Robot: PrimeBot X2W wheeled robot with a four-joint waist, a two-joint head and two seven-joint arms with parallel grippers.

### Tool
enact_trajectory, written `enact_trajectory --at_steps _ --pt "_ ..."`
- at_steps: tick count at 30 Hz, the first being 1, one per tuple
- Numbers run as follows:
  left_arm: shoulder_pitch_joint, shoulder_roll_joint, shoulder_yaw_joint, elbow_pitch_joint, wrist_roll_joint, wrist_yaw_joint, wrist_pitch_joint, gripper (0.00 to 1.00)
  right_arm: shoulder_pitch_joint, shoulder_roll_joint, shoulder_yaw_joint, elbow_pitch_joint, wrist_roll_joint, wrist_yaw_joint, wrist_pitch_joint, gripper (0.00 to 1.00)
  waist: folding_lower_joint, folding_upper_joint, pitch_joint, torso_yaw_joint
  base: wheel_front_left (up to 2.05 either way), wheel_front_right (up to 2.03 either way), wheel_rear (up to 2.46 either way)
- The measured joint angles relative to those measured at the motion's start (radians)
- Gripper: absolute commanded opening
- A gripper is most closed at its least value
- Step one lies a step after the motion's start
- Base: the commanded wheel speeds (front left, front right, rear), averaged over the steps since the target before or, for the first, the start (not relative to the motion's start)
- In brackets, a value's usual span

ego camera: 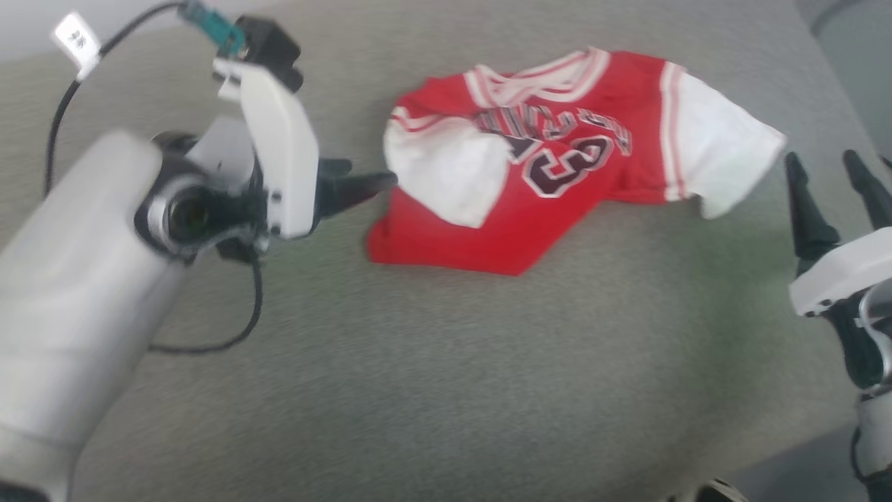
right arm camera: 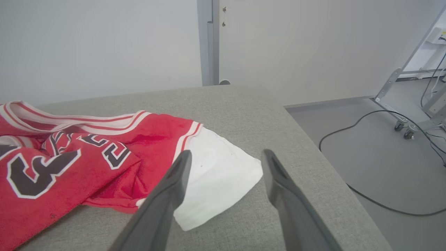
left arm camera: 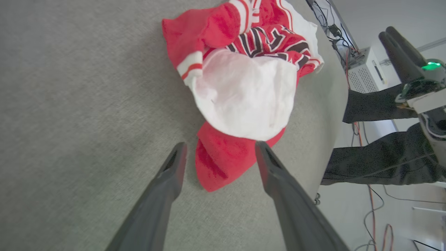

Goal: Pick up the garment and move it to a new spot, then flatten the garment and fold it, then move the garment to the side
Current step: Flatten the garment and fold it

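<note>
Garment [ego camera: 557,160]: one red jersey-style shirt, lying rumpled on the grey fabric-covered table [ego camera: 488,362], toward its far side in my head view.

Closest to me are my two grippers, each with two dark fingers. The left gripper [ego camera: 369,176] points sideways at the shirt's left edge, its fingers spread apart and holding nothing. From its own wrist camera the left gripper [left arm camera: 220,146] has its tips on either side of the red hem corner; I cannot tell whether they touch the cloth. The right gripper [ego camera: 821,159] is at the lower right, fingers also parted and empty, just beside the outstretched sleeve. In the right wrist view that white sleeve shows between the tips of the right gripper [right arm camera: 227,153].

Next out is the shirt itself [left arm camera: 244,94]. I count two white short sleeves with red-and-white striped trim. One is folded over the chest and covers part of the dark, white-outlined number, so only the 3 reads clearly from the head. The other sleeve lies flat and open. The striped neckline is on the far side.

The right wrist view gives a low side look at the garment [right arm camera: 69,164], showing raised folds that the head view flattens. It also shows a black floor cable [right arm camera: 348,132] and a wheeled metal frame [right arm camera: 404,125]. The left wrist view shows a white box [left arm camera: 366,69] beyond the table edge.
</note>
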State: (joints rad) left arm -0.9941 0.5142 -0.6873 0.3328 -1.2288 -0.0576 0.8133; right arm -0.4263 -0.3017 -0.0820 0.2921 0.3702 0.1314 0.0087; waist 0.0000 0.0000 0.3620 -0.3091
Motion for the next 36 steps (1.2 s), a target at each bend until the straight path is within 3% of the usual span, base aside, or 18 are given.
enact_trajectory --at_steps 5,12,13,14,16,17,18,25,30,31,36 --pt "-0.089 -0.031 0.016 0.099 -0.063 0.05 0.111 1.0 -0.009 0.02 0.03 0.0 0.008 0.0 -0.012 1.0 0.0 0.0 0.039 -0.066 0.0 0.0 0.0" --pt "-0.124 -0.015 -0.022 0.194 -0.016 0.042 0.148 0.98 -0.025 0.04 0.073 0.002 0.015 0.0 -0.017 1.0 0.0 0.0 0.091 -0.126 0.0 0.0 0.0" --pt "-0.126 -0.014 -0.029 0.2 -0.007 0.043 0.147 0.88 -0.029 0.042 0.077 0.0 0.015 0.0 -0.017 1.0 0.0 0.0 0.096 -0.13 0.0 0.0 0.0" --pt "-0.13 -0.012 -0.032 0.203 0.001 0.034 0.142 0.85 -0.031 0.042 0.081 -0.001 0.015 0.0 -0.017 1.0 0.0 0.0 0.101 -0.134 0.0 0.0 0.0" --pt "-0.13 -0.019 -0.011 0.21 -0.03 0.018 0.135 0.36 -0.034 0.044 0.087 -0.004 0.014 0.0 -0.016 1.0 0.0 0.0 0.104 -0.136 0.0 0.0 0.0" --pt "-0.13 -0.023 -0.007 0.209 -0.031 0.015 0.129 0.07 -0.034 0.043 0.086 -0.007 0.014 0.0 -0.016 1.0 0.0 0.0 0.104 -0.134 0.0 0.0 0.0" --pt "-0.131 -0.026 -0.004 0.21 -0.034 0.009 0.126 0.0 -0.035 0.041 0.085 -0.011 0.011 0.0 -0.016 1.0 0.0 0.0 0.104 -0.129 0.0 0.0 0.0" --pt "-0.166 0.021 -0.012 0.224 0.003 -0.002 0.121 0.0 -0.034 0.032 0.08 -0.04 0.006 0.0 0.002 1.0 0.0 0.0 0.1 -0.078 0.0 0.0 0.0" --pt "-0.21 0.159 -0.045 0.245 0.079 -0.004 0.184 0.0 -0.033 0.037 0.098 -0.055 -0.001 0.0 0.016 1.0 0.0 0.0 0.096 -0.043 0.0 0.0 0.0" --pt "-0.21 0.159 -0.045 0.245 0.079 -0.004 0.184 0.0 -0.033 0.037 0.098 -0.055 -0.001 0.0 0.016 1.0 0.0 0.0 0.096 -0.043 0.0 0.0 0.0" --pt "-0.256 0.284 -0.094 0.259 0.195 -0.025 0.212 0.0 -0.033 0.042 0.116 -0.058 -0.001 0.0 0.024 1.0 0.0 0.0 0.106 -0.032 0.0 0.0 0.0"
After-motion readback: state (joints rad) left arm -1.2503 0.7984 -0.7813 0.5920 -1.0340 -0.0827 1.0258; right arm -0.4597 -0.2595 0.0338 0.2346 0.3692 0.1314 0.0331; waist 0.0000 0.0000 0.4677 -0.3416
